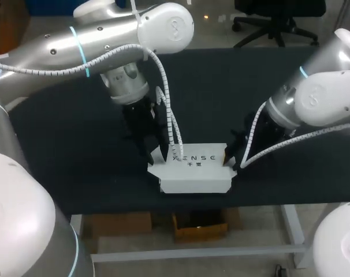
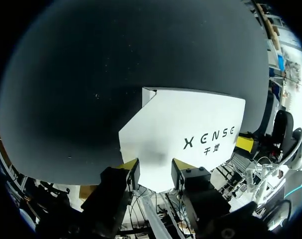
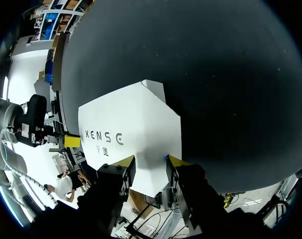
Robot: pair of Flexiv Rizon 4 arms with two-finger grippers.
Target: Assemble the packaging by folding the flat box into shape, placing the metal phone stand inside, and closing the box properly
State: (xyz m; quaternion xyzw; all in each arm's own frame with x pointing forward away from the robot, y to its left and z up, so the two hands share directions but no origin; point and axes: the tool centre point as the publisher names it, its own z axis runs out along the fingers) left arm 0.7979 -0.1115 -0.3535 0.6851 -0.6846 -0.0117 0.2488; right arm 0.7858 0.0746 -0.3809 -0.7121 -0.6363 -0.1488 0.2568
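Both jaws stand a little apart, left gripper and right gripper at the ends of the white box on the table; it looks folded up, end flaps not shut, no stand seen.

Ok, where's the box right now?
In the head view the box sits by the table's near edge, centre, between the left gripper and right gripper.
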